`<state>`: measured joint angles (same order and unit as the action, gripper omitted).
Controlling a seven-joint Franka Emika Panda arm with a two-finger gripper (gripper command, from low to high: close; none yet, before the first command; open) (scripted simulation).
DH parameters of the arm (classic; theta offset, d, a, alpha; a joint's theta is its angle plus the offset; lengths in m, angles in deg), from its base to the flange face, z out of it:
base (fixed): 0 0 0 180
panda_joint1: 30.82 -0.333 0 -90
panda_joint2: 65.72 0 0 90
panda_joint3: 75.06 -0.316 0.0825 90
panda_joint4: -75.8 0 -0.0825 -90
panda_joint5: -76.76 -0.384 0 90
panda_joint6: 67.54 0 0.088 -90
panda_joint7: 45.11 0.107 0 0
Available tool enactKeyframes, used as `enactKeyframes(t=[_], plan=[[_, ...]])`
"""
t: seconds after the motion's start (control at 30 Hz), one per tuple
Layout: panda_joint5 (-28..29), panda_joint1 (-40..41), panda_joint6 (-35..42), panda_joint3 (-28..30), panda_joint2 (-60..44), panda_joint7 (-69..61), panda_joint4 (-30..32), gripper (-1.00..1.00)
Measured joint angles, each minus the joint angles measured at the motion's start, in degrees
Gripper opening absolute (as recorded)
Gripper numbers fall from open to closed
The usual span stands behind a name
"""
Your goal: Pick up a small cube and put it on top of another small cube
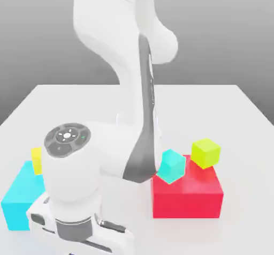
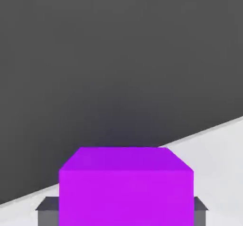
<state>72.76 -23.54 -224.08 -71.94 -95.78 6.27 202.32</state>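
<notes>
Step in hand: carrying. I am holding the purple cube (image 2: 126, 187) in my hand (image 1: 80, 230). In the hand view, grey fingers (image 2: 47, 211) are sitting flush against the cube's two sides, so I am reading the hand as clamped on it.

Position: in the exterior view the hand is hanging low at the exterior view's left, just beside the cyan block (image 1: 18, 197). Whether the purple cube is resting on the worktop (image 1: 214, 104) or is clear of it, I cannot tell.

Carriers: I am seeing no bins or trays, only two big blocks bearing small cubes.
- The red block (image 1: 187, 195) is carrying a cyan cube (image 1: 172, 166), tilted at its near corner, and a yellow-green cube (image 1: 206, 152) further back. The two are near each other but apart.
- The cyan block is carrying a yellow cube (image 1: 36, 160).

Next move, as I judge it: I am picking a target cube. The yellow one is nearest. The move is calling for enough lift to clear its top, centring above it, squaring the faces, then a slow descent before letting go. The tilted cyan cube is looking like a poor seat.
</notes>
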Motion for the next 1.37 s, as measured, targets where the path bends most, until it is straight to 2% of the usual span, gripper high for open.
enactKeyframes(t=[0.07,0.23,0.57,1.07,1.27,1.3,1.37], plan=[[-0.02,0.02,-0.19,0.0,-0.27,0.0,-0.05,-1.0],[1.0,-1.13,6.27,0.34,8.69,-0.06,2.42,-1.0],[1.06,-10.43,13.21,-8.89,29.44,-13.38,16.2,-1.0],[-4.64,-29.99,23.41,-14.57,60.85,-38.2,37.25,-1.0],[-5.19,-30.89,11.49,-16.3,53.21,-39.53,41.54,-1.0],[-5.19,-30.83,9.93,-16.47,52.02,-39.5,41.92,1.0],[-5.2,-30.83,9.93,-16.47,52.02,-39.51,41.92,1.0]])
